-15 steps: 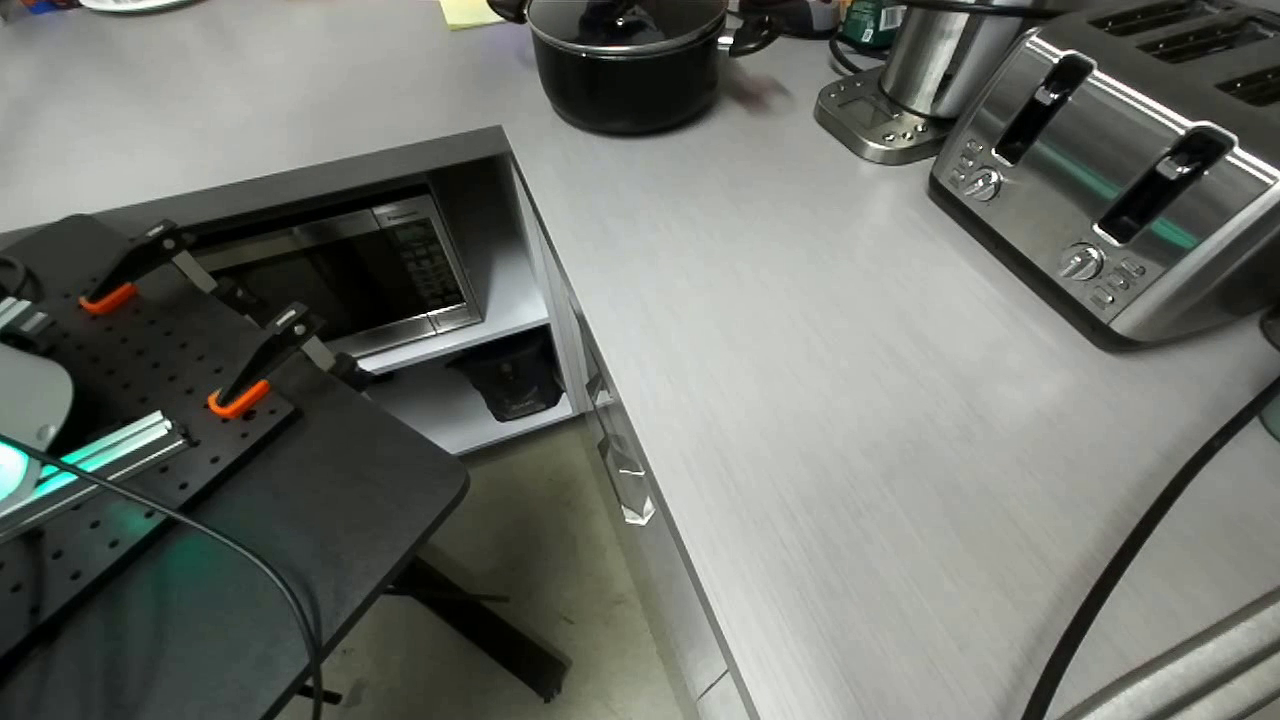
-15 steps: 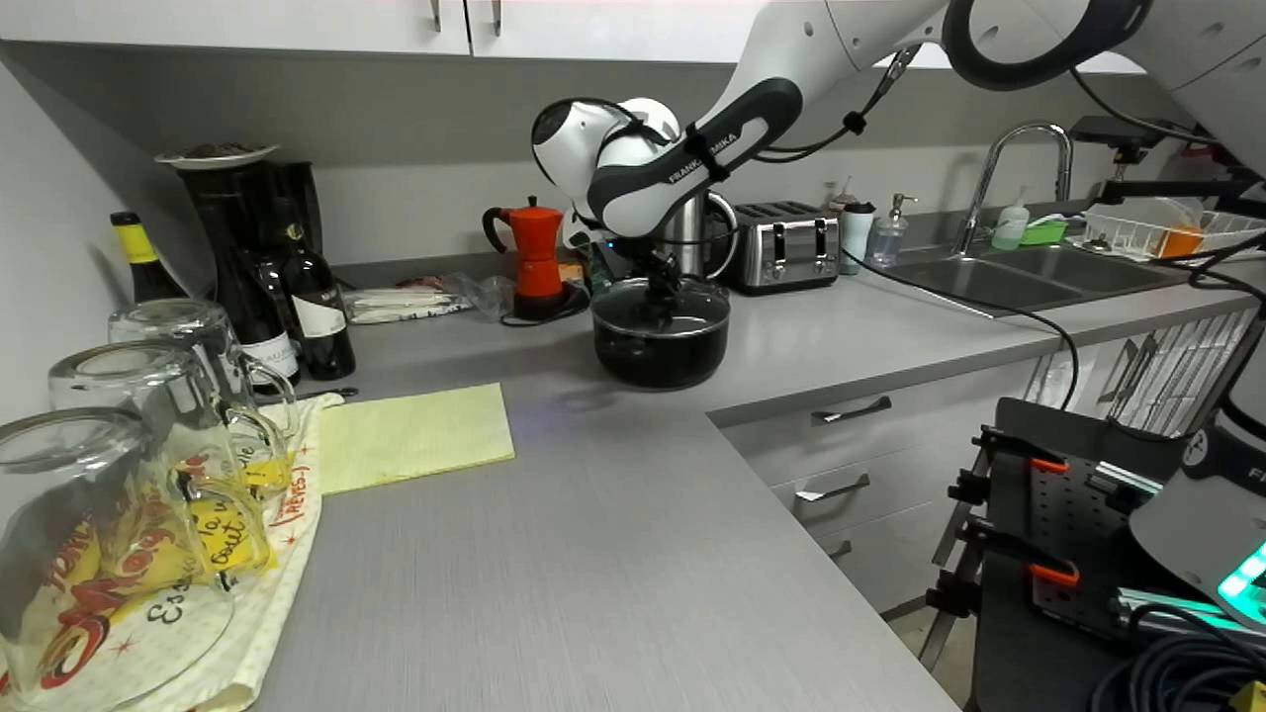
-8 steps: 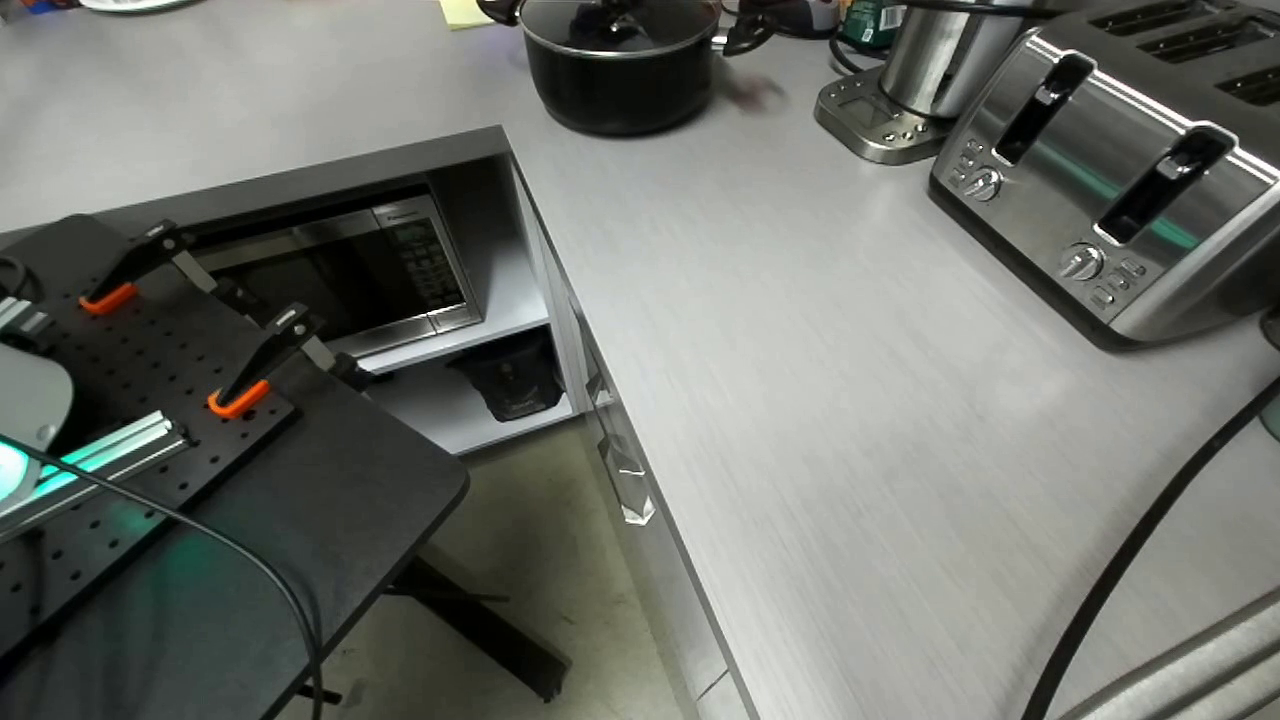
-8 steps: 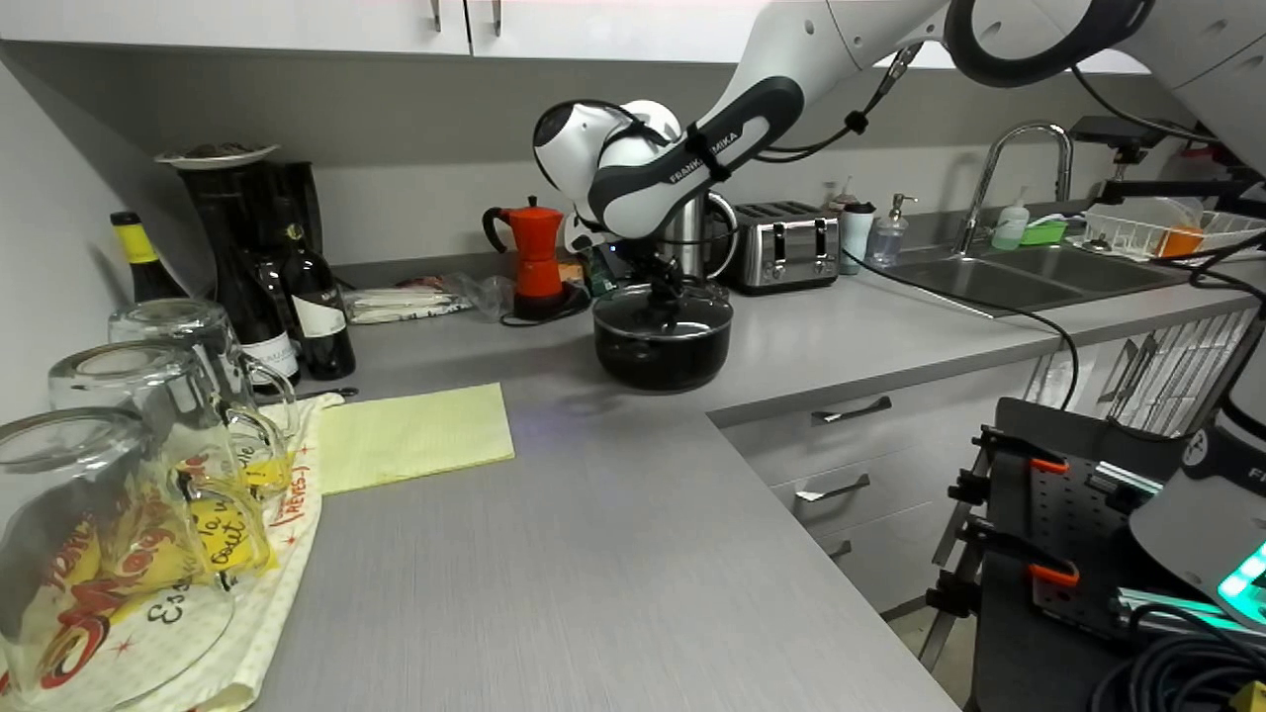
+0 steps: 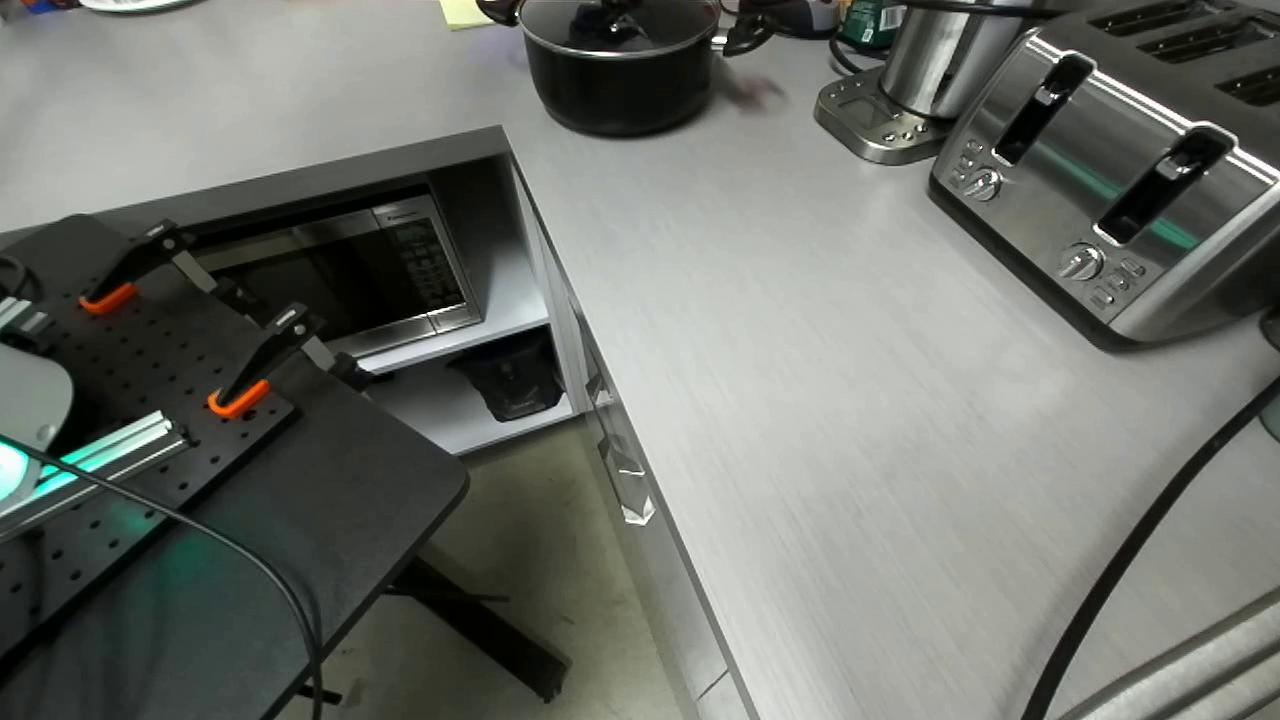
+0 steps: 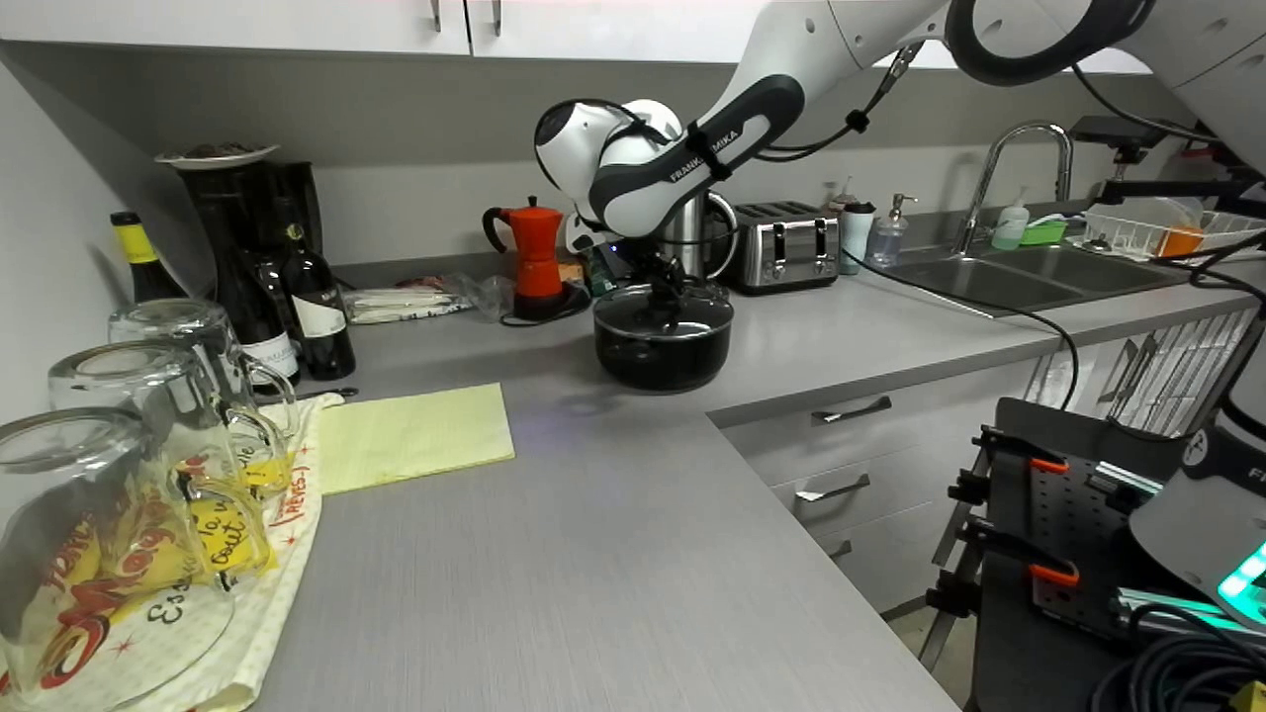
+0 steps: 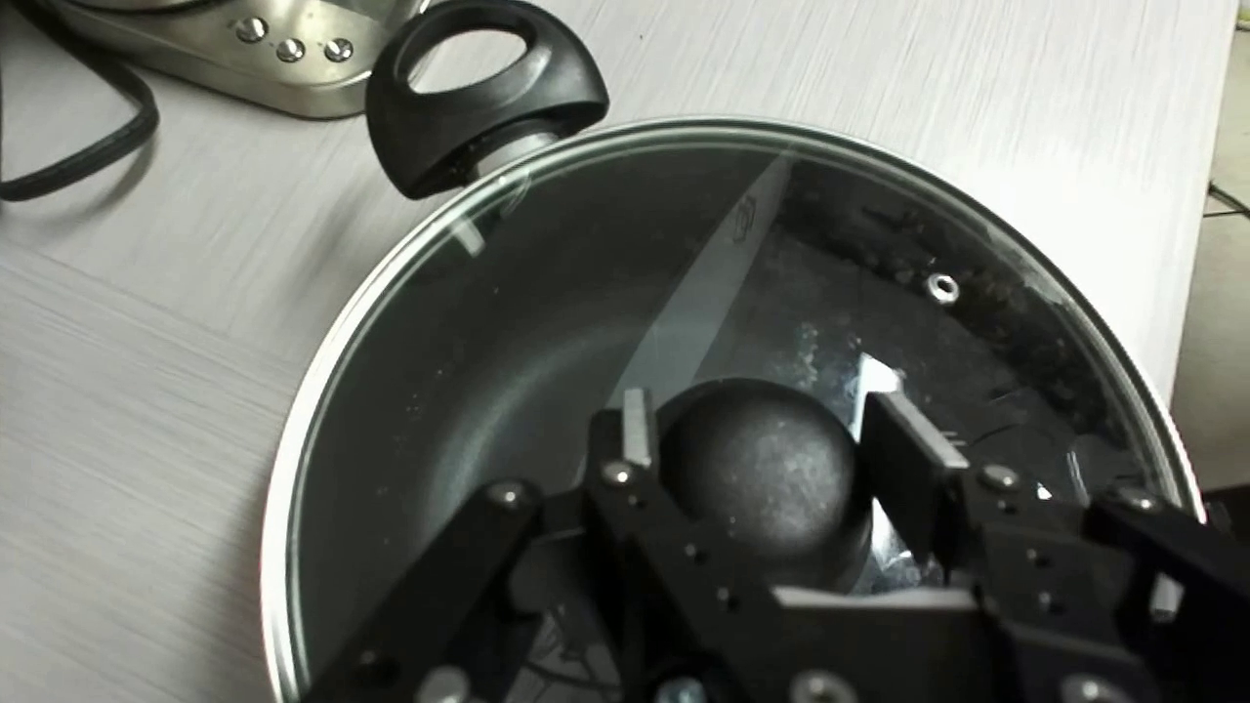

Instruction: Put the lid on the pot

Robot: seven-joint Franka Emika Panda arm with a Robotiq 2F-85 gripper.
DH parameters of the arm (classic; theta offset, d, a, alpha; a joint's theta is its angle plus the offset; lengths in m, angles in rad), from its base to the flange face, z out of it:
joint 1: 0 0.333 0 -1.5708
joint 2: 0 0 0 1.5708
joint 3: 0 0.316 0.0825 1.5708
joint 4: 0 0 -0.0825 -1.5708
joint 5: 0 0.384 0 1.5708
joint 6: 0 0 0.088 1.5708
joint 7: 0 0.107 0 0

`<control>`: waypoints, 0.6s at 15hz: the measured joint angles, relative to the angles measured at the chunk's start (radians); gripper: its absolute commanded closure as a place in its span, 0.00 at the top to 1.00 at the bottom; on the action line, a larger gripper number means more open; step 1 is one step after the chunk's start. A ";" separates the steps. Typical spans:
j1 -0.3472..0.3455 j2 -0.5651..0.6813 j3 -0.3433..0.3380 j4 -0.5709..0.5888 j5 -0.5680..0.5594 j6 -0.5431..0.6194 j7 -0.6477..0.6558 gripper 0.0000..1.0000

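Observation:
The lid is clear glass with a thin metal rim and a dark round knob. It lies level on the rim of the black pot in both exterior views, the lid (image 5: 660, 28) (image 6: 630, 312) above the pot (image 5: 620, 95) (image 6: 661, 360). In the wrist view the lid (image 7: 547, 322) fills the middle, and a side handle of the pot (image 7: 488, 93) sticks out at upper left. My gripper (image 7: 767, 430) has one finger on each side of the knob, both appearing to touch it. In an exterior view the gripper (image 6: 665, 282) is right above the lid, its fingers hard to make out.
A steel toaster (image 5: 1130, 200) and a steel kettle on its base (image 5: 925, 70) stand near the pot. A red moka pot (image 6: 535, 252) is behind it. A yellow cloth (image 6: 425, 435) and glass mugs (image 6: 178, 396) lie toward the side. The counter (image 5: 760, 300) has an open front edge.
The pot and lid have shifted slightly together, leftward in one view and slightly nearer the camera in another. This happened between the two earlier moments; since then hardly anything has moved.

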 measured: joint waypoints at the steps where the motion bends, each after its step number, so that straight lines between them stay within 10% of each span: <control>1: 0.000 -0.004 0.001 -0.007 0.000 0.002 -0.003 0.95; 9: 0.005 -0.149 0.016 -0.211 -0.014 0.080 -0.007 1.00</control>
